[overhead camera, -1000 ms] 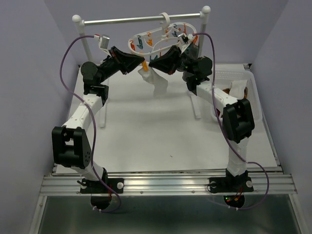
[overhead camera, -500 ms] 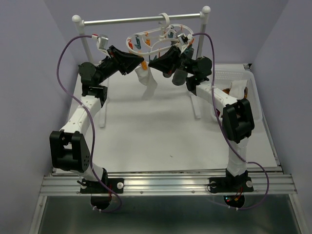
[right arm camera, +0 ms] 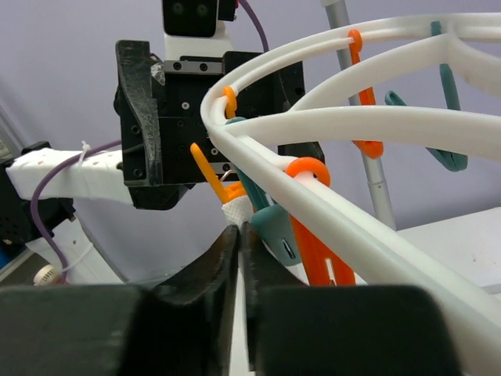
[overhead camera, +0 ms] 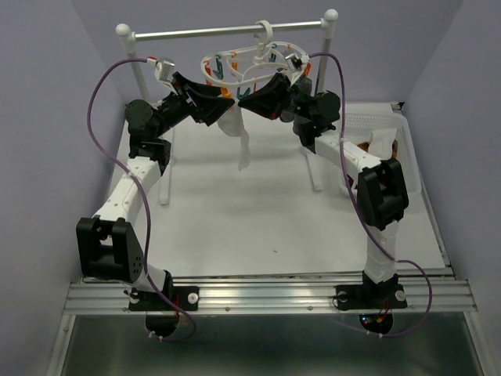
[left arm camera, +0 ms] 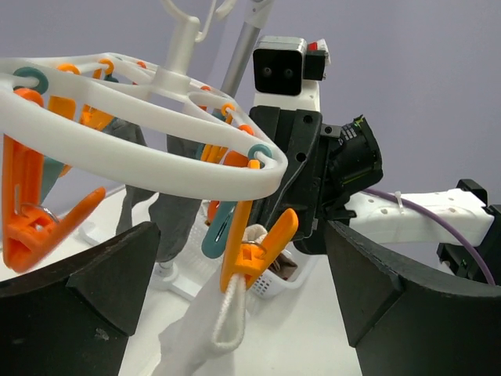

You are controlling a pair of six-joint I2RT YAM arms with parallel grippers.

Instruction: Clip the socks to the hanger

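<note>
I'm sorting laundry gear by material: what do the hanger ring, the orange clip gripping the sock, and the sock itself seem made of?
Hanger ring: likely moulded plastic, smooth white with soft sheen. Orange clip: plastic too, glossy, apparently with a wire spring. Sock: white knitted fabric, ribbed cuff, hanging limp.

Two white socks [overhead camera: 241,145], one hanger [overhead camera: 252,56], one rail stand [overhead camera: 227,32] with two ball-topped posts [overhead camera: 123,30], one perforated basket [overhead camera: 368,120] at two o'clock; clips [left arm camera: 252,254] too small to count.

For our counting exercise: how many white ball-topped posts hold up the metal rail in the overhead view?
2: the left post at one end of the rail, the right post at the other; none seems hidden.
</note>
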